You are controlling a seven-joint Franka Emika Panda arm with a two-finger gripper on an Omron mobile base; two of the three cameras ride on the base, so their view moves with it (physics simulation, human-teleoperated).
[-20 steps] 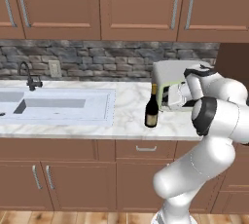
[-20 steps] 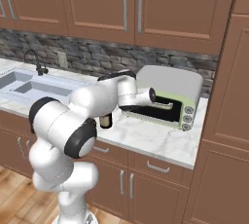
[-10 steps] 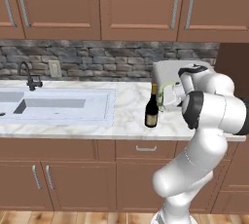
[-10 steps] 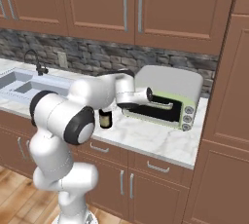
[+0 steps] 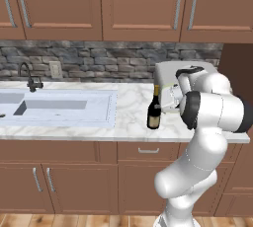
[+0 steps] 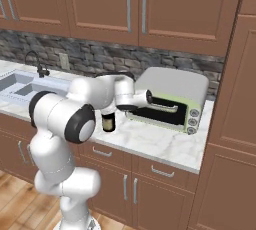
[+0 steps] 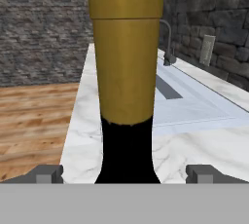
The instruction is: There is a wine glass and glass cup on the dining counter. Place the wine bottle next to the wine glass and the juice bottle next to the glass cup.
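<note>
The wine bottle (image 5: 154,113), a dark near-black glass bottle with a slim neck and gold foil top, stands upright on the white veined marble surface (image 5: 131,107) over brown cabinets, near its front edge. In the left base view the long pale sink basin (image 5: 57,107) lies at 9 o'clock from the bottle, and the black curved faucet (image 5: 28,75) stands further off at about 10 o'clock. The grey toaster oven (image 6: 172,101) with a dark glass door sits at 3 o'clock from the bottle in the right base view, against the grey stone backsplash (image 6: 100,56). There the bottle's lower body (image 6: 108,122) shows just below the arm's white wrist.

The fingers (image 7: 126,173) are at the bottle's neck. In the hand view the gold foil top (image 7: 125,47) rises at 12 o'clock, with the dark glass shoulder below it. One small dark fingertip (image 7: 47,174) shows at 8 o'clock and the other at 4 o'clock of the neck. Both stand well apart from the glass, so the fingers are spread wide with the neck between them, gripping nothing. In the left base view the fingers (image 5: 168,100) reach the neck from 3 o'clock.
</note>
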